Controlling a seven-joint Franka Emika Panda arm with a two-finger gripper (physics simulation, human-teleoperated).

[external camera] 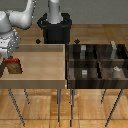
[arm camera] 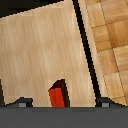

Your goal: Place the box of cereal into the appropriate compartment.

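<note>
The box of cereal (external camera: 14,66), dark red with an orange-brown front, stands in the light-wood tray (external camera: 40,62) by its wall at the exterior view's left. My gripper (external camera: 8,53) hangs just above it. In the wrist view the box (arm camera: 58,95) shows as a narrow red slab between my gripper (arm camera: 64,103) fingers, which stand wide apart and do not touch it, so the gripper is open. The divided dark bin (external camera: 97,61) with its four compartments sits at the exterior view's right. I cannot tell which compartment is meant for the box.
Small grey blocks (external camera: 85,73) lie in the bin's cells. The tray's dark wall (arm camera: 86,50) runs beside the box, with wooden floor beyond it. The robot's black base (external camera: 56,27) stands behind the tray. Both containers rest on thin-legged stands.
</note>
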